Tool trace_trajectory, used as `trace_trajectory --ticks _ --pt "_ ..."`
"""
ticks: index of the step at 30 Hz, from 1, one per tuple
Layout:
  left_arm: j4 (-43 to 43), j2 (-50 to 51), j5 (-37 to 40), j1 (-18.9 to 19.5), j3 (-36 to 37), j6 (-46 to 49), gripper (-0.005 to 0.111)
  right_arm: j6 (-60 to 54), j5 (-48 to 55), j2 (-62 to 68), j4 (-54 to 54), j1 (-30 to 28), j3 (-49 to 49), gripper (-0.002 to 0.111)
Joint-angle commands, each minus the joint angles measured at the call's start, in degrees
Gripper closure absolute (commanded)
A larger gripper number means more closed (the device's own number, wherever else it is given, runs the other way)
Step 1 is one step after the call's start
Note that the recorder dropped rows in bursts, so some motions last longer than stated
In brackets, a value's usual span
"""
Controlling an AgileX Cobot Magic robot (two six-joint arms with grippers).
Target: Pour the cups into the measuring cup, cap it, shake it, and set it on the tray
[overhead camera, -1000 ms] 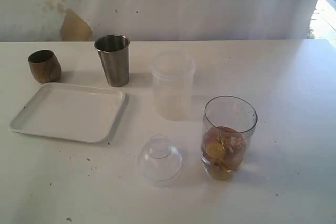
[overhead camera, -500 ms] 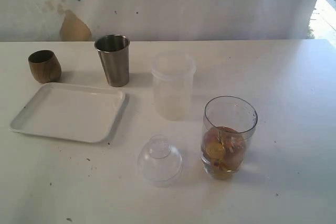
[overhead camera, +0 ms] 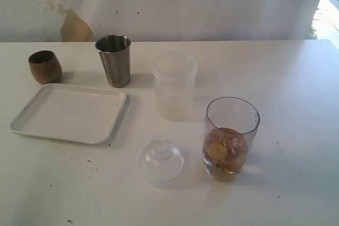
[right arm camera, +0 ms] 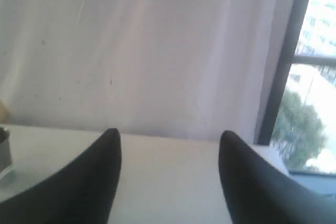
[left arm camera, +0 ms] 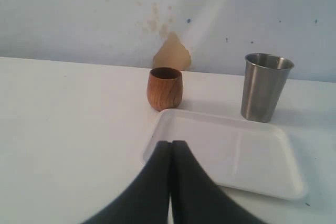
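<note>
Neither gripper shows in the exterior view. The brown wooden cup and the steel tumbler stand upright at the back left, behind the white tray. The clear measuring cup stands at the front right, uncapped, with brown and yellow pieces in its bottom. In the left wrist view my left gripper is shut and empty, its tips just short of the tray's near corner, with the wooden cup and tumbler beyond. My right gripper is open over bare table, holding nothing.
A frosted plastic cup stands mid-table between the tumbler and the measuring cup. A clear dome lid lies in front of it, left of the measuring cup. A wall runs behind the table, with a window at the far right.
</note>
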Motion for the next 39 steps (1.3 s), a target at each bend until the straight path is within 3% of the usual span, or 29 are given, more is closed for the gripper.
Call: trace_trajectory --ticks 1,2,4,7,12,14,16,17,19,20,23,26,32,39 --pt "0.23 -0.27 -0.81 -0.04 0.25 -0.34 0.107 -20.67 6.75 6.77 20.38 2.73 -8.06 0.056" --pt "0.23 -0.27 -0.81 -0.04 0.25 -0.34 0.107 -37.15 6.75 8.77 32.83 4.28 -11.05 0.056" --pt "0.23 -0.27 -0.81 -0.04 0.25 -0.34 0.107 -48.04 7.41 11.39 39.27 5.57 -13.72 0.055" --pt "0.23 -0.27 -0.81 -0.04 0.25 -0.34 0.107 -40.74 15.44 17.50 37.85 6.21 -18.58 0.055" --pt "0.23 -0.27 -0.81 -0.04 0.25 -0.34 0.107 -23.38 34.31 31.86 25.14 6.21 -28.14 0.055" --pt "0.23 -0.27 -0.81 -0.04 0.25 -0.34 0.107 -21.64 39.26 36.17 23.93 6.21 -31.42 0.055" --pt "0.23 -0.27 -0.81 -0.04 0.25 -0.34 0.107 -24.01 43.50 39.84 29.59 6.31 -34.15 0.055" --pt "0.23 -0.27 -0.81 -0.04 0.25 -0.34 0.107 -32.68 43.50 40.35 37.91 6.83 -34.55 0.055" --pt "0.23 -0.27 -0.81 -0.04 0.25 -0.34 0.107 -38.37 44.39 40.35 47.75 7.42 -34.55 0.055" --pt "0.23 -0.27 -0.81 -0.04 0.25 -0.34 0.107 -38.37 44.39 40.39 47.59 9.65 -34.98 0.058" --pt "0.23 -0.27 -0.81 -0.04 0.25 -0.34 0.107 -29.28 44.42 42.53 28.29 18.51 -37.56 0.060" --pt "0.23 -0.27 -0.81 -0.04 0.25 -0.34 0.107 -20.41 43.88 46.00 17.91 25.59 -39.28 0.060" --pt "0.23 -0.27 -0.81 -0.04 0.25 -0.34 0.107 -15.78 47.01 56.91 18.64 32.97 -43.82 0.058" --pt "0.23 -0.27 -0.81 -0.04 0.25 -0.34 0.107 -15.78 48.54 64.71 18.28 34.10 -44.83 0.047"
